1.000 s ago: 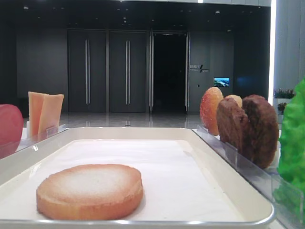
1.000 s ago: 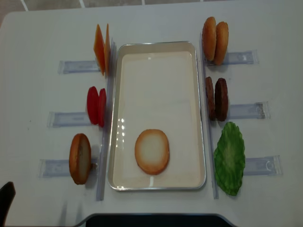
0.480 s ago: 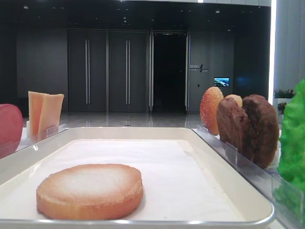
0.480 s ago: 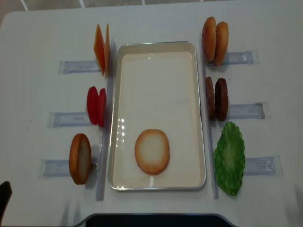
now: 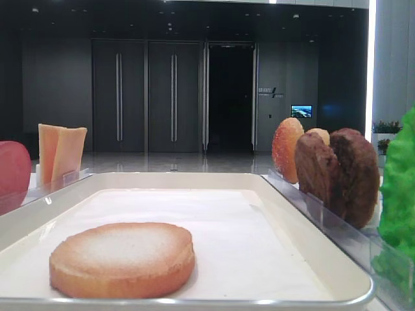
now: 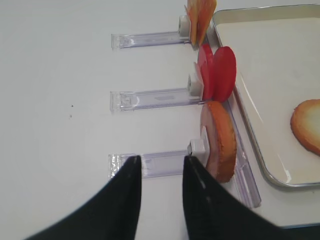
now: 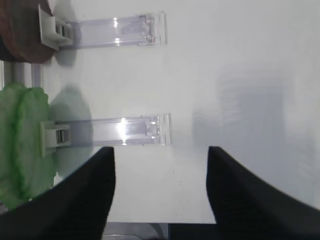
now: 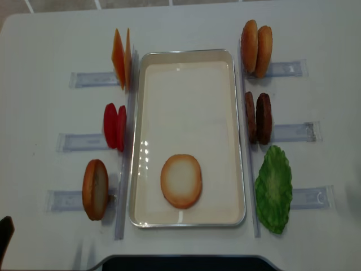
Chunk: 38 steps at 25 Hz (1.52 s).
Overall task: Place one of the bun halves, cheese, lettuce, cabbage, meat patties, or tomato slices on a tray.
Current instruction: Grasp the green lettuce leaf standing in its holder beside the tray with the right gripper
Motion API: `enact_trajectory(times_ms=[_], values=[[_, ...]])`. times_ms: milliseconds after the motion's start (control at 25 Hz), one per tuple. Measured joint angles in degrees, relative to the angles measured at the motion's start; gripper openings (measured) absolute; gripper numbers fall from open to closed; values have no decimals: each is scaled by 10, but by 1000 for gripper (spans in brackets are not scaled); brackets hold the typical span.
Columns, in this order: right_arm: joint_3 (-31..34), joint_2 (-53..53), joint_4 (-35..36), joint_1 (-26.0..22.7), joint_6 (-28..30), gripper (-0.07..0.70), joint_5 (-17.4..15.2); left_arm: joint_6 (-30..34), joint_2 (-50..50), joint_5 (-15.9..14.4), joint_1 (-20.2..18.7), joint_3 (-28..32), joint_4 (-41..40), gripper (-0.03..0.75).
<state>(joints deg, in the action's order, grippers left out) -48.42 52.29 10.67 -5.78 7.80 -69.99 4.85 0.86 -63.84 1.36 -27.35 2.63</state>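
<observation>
The left claw [image 6: 160,172] hangs over the white counter [image 8: 45,39] at its near left corner, its 2 dark fingers [image 6: 127,200] partly open and holding nothing. Just right of its tips 1 bun half [image 6: 220,142] stands on edge at the end of a clear holder [image 6: 150,164]. Beyond that, farther from the claw, stand 2 tomato slices [image 6: 220,72], and beyond those the cheese [image 6: 201,15], each upright in its own holder. To the right of this row lies the tray [image 8: 189,55], and inside it, at its near end, 1 bun half [image 8: 181,180] lies flat with its pale face up.

Past the tray's right rim, another row runs from far to near: 2 upright bun halves [image 8: 256,47], 2 meat patties [image 8: 258,117], then the lettuce [image 8: 274,189]. The right claw [image 7: 160,192] hovers over bare counter at the right side, its 2 fingers [image 7: 85,200] set wide apart and empty. The lettuce sits to its left, at the end of a clear holder [image 7: 127,129] that lies just ahead of the fingertips. A meat patty [image 7: 22,30] shows farther ahead and left.
</observation>
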Motion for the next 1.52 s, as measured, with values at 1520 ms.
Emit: enact_trajectory(times_ms=[1520], values=[[-46,186,-61,405,-356,415,73,0,0,0,0,0,0,219]])
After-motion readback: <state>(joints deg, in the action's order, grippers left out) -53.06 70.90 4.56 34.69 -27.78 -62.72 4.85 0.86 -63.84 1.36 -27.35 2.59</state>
